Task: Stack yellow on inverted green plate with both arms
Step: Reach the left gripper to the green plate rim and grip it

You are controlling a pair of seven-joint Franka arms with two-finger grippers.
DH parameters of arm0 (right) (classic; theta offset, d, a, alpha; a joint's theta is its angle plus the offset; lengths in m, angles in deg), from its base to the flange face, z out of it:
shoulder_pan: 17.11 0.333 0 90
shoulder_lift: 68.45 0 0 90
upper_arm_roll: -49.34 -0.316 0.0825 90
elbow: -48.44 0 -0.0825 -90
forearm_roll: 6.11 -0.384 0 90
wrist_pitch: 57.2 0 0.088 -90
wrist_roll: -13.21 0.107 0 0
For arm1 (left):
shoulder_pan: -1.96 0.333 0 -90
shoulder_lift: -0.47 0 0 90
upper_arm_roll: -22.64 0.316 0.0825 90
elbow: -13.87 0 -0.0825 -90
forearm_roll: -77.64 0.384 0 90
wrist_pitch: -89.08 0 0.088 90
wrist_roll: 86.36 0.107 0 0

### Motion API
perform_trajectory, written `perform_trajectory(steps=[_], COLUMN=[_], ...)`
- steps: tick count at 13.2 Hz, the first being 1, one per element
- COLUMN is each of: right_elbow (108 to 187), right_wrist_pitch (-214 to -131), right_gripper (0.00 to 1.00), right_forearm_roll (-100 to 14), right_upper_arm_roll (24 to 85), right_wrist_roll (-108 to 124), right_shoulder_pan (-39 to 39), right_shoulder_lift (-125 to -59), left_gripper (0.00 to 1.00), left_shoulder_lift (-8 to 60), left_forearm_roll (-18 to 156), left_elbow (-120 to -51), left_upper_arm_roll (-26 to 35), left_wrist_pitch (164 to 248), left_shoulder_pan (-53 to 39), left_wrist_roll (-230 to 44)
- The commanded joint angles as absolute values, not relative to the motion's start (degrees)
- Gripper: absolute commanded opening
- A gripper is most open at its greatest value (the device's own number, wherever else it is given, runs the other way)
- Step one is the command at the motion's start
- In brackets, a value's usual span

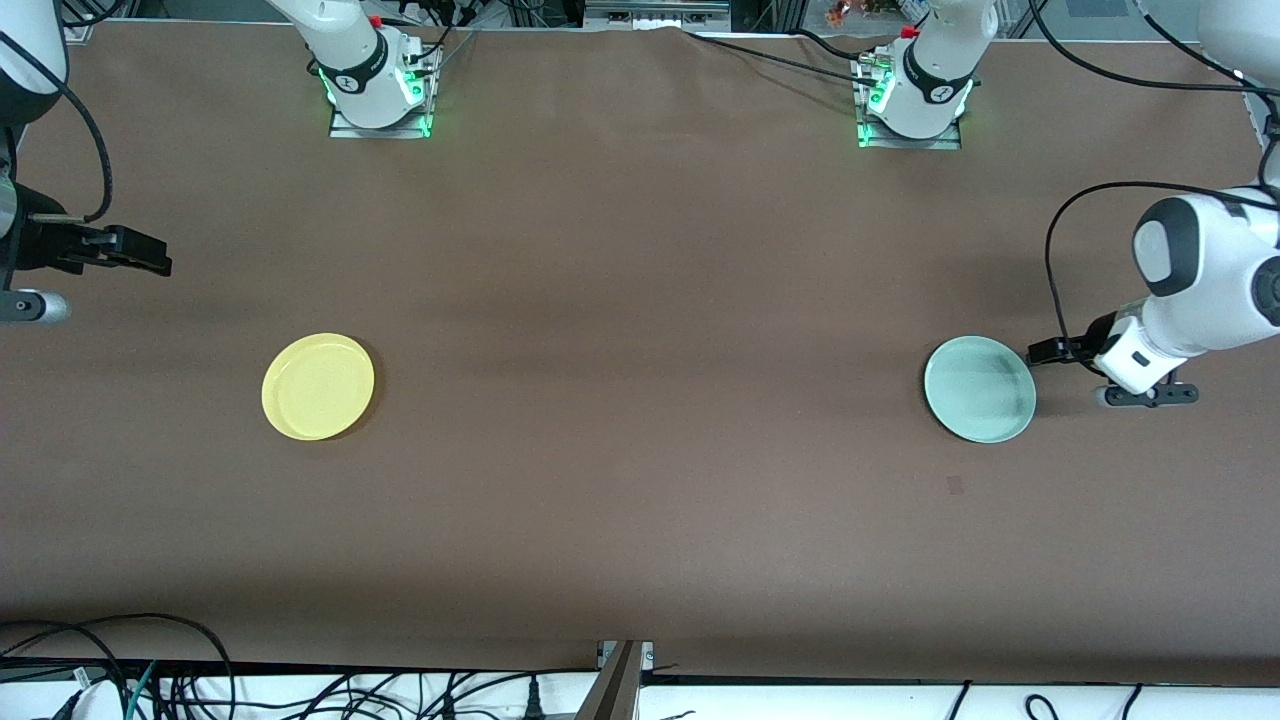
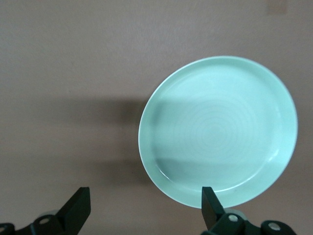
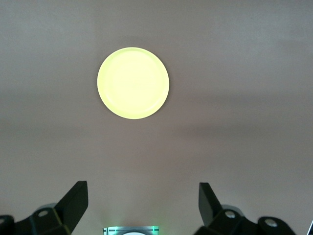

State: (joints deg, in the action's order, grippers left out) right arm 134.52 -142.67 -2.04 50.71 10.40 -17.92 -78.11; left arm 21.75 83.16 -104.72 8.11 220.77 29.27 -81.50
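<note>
Two plates — yellow (image 1: pixel 318 386), green plate (image 1: pixel 979 389)

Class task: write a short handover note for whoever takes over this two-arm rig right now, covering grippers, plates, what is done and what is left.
Left gripper: open, low at the rim of the green plate, holding nothing.
Right gripper: open, waiting, away from the yellow plate.
Both plates lie right side up at their own arm's end of the table.
Done: nothing.
Left: invert green, stack yellow on it.

Left end effector (image 2: pixel 142 210) and right end effector (image 3: pixel 142 203) both spread wide
</note>
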Motion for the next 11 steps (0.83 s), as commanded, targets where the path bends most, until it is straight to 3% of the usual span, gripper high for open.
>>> perform_trajectory(steps=[1,7,9,11], right_elbow=[133.34,133.34,133.34,133.34], right_wrist_pitch=[-142.63,-142.54,-142.62,-142.71], right_gripper=[1.0,1.0,1.0,1.0], right_forearm_roll=[-2.51,-2.33,-2.42,-2.51], right_upper_arm_roll=[50.31,50.4,50.4,50.57], right_wrist_roll=[10.39,10.22,10.31,9.69], right_shoulder_pan=[-18.6,-19.39,-19.57,-20.36], right_shoulder_lift=[-78.82,-79.78,-80.4,-82.06], left_gripper=[1.0,1.0,0.77,0.23], left_shoulder_lift=[25.68,30.26,30.79,30.79], left_forearm_roll=[85.62,86.69,86.69,86.69], left_elbow=[-105.31,-103.56,-102.94,-102.94], left_upper_arm_roll=[7.78,8.05,8.05,8.05], left_wrist_pitch=[225.81,227.51,227.42,227.42], left_shoulder_pan=[30.34,31.49,31.4,31.14], left_wrist_roll=[-81.26,-81.27,-81.53,-81.53])
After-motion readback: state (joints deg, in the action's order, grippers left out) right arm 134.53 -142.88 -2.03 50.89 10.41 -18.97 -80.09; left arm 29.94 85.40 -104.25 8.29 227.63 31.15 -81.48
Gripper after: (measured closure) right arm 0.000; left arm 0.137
